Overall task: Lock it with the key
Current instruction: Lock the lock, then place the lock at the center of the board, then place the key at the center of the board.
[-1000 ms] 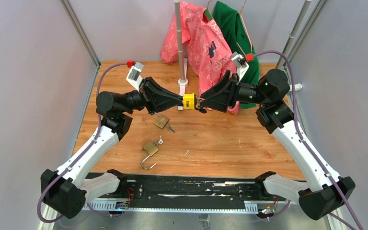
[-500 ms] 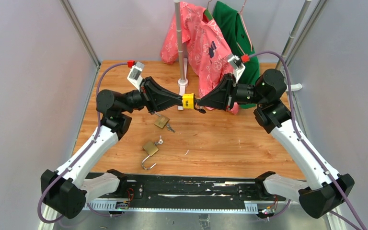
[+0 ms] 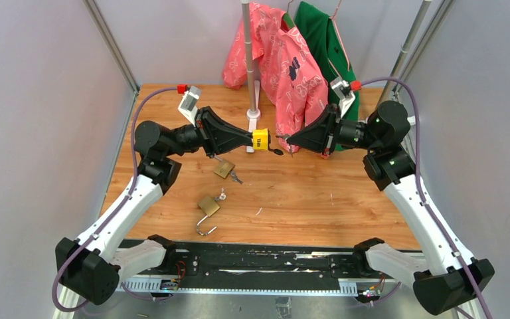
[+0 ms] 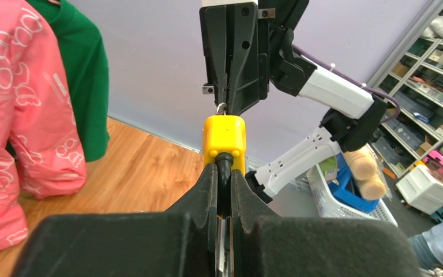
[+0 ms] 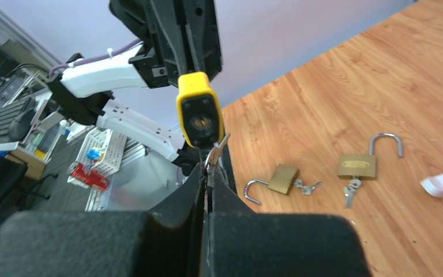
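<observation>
Above the middle of the wooden table [image 3: 319,193] we see the yellow padlock [image 3: 260,139] held in the air. Its long axis is level and runs across the table. The shackle end points at the left gripper [image 3: 250,139], which is clamped tight on the shackle, and the keyhole end faces the right gripper [image 3: 287,139]. That claw is pinched closed on the small silver key [image 5: 214,153], just below the keyhole and not in it. We cannot read the black lettering on the padlock's label. The farther brass padlock [image 3: 224,169] and the nearer brass padlock [image 3: 208,205] lie on the table with open shackles. Off the table, a white basket [image 4: 329,199] holds something blue.
</observation>
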Robot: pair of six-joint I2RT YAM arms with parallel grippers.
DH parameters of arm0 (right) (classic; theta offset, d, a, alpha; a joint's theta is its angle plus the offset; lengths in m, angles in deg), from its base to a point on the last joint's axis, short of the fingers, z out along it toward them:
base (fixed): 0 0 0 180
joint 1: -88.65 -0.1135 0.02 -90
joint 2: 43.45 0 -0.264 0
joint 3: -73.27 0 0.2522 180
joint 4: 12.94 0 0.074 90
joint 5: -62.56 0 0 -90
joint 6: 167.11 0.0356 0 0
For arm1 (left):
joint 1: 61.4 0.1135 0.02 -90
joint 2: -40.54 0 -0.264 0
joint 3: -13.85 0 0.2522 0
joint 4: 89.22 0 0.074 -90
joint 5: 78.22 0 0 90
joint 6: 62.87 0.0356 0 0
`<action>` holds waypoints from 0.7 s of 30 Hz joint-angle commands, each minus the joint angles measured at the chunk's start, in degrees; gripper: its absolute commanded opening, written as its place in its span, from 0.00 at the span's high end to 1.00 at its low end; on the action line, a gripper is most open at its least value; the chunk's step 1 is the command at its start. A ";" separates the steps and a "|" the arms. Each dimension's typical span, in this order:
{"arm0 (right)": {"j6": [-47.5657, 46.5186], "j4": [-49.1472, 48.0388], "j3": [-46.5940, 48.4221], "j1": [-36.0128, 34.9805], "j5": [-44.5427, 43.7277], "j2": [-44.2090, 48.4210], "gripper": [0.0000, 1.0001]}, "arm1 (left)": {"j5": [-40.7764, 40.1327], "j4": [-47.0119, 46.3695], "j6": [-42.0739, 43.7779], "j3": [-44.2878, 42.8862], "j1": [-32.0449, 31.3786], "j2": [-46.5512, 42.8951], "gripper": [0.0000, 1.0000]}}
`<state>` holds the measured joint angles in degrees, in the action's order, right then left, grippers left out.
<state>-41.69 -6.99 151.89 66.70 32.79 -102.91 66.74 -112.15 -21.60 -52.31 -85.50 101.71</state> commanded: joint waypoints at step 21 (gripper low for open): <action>-5.09 48.65 -14.78 28.25 -35.94 17.22 1.00 | 5.83 27.17 14.35 -11.16 -5.82 11.56 1.00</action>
<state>-47.09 28.54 138.39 92.18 10.54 -89.07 71.37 -99.69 -16.97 -57.21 -87.55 108.49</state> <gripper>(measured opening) 0.009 0.066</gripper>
